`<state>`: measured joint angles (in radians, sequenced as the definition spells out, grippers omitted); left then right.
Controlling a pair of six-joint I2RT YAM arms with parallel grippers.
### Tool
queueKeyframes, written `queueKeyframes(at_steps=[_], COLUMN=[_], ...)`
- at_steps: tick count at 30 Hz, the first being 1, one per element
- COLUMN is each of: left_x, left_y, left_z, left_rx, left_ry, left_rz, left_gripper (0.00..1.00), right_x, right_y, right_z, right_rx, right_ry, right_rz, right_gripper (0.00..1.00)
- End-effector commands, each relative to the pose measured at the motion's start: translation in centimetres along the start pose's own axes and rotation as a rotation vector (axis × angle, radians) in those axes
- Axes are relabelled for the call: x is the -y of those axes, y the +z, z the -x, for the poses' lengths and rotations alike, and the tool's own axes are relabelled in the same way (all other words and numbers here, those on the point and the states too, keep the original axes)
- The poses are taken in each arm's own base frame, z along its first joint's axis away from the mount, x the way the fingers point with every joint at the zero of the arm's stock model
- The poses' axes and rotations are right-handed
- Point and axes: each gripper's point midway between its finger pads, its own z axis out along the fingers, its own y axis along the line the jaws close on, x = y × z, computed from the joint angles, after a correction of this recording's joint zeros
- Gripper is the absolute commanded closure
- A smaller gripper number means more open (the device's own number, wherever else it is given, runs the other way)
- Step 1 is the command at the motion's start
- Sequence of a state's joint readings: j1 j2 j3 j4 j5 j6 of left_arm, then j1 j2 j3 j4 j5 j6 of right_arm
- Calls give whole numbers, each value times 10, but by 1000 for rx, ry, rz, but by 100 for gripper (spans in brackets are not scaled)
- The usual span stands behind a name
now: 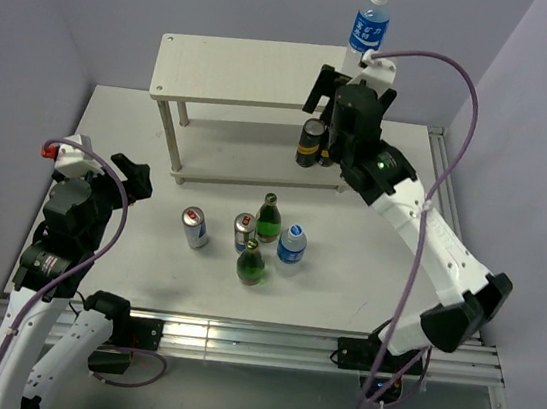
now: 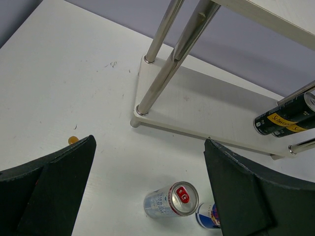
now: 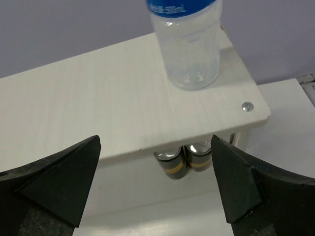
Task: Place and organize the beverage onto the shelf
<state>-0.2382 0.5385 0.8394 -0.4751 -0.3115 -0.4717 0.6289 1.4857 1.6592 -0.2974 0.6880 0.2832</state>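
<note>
The shelf (image 1: 241,71) stands at the back of the table. A blue-labelled water bottle (image 1: 371,21) stands on its top board's right end. Two black cans (image 1: 310,142) stand on its lower board. My right gripper (image 1: 348,98) is open and empty, in front of the shelf's right end, near the top board. In the right wrist view (image 3: 155,140) it faces the board's edge (image 3: 98,113), the bottle (image 3: 189,44) and the black cans (image 3: 173,164). My left gripper (image 1: 122,169) is open and empty at the table's left; its view (image 2: 150,140) shows a silver can (image 2: 170,200).
On the table in front of the shelf stand a silver can (image 1: 195,227), a blue-and-silver can (image 1: 244,231), two green bottles (image 1: 268,219) (image 1: 252,262) and a small water bottle (image 1: 291,244). Grey walls close in on both sides.
</note>
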Motion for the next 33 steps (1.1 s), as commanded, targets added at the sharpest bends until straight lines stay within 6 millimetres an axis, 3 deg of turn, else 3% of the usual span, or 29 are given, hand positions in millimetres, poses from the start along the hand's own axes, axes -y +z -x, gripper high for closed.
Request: queueKeyframes(at_steps=[1,2,4,5,7,8,10,11,13,14,16,17,20,25,33], left_x=[4,4,3,4,4,4,4,4,4,3,4,3,3,3,4], left_y=[1,1,1,1,1,1,1,1,1,0,1,1,1,0,1], left_z=[9,9,9,9,9,9,9,9,9,9,9,9,9,9,8], left_rx=[34,35,35,36,34,34,36,34,33,35,35,33,31,35,27], left_ry=[4,4,4,3,2,2,2,4,1,0,0,0,0,-3,-1], left_rz=[-21,-19,-19,-20,-22,-21,-21,-21,-19,-18,-19,-17,-16,-18,-21], left_gripper=[1,1,1,1,1,1,1,1,1,1,1,1,1,1,1], right_x=[1,0,2,3,7,10,14,12,14,15,19,25,31,39,27], right_y=[-53,-59,-83,-87,-109,-113,-129,-133,-145,-150,-162,-165,-182,-203,-206], right_z=[51,40,40,26,22,1,-14,-48,-74,-112,-137,-165,-200,-248,-288], right_rx=[142,126,134,112,104,65,26,-36,-87,-144,-181,-223,-275,-349,-391], right_ry=[90,73,85,70,90,85,119,92,91,68,83,77,82,62,11], right_rz=[32,35,48,52,76,79,136,165,233,254,283,276,293,268,258], right_gripper=[0,0,0,0,0,0,0,0,0,0,0,0,0,0,0])
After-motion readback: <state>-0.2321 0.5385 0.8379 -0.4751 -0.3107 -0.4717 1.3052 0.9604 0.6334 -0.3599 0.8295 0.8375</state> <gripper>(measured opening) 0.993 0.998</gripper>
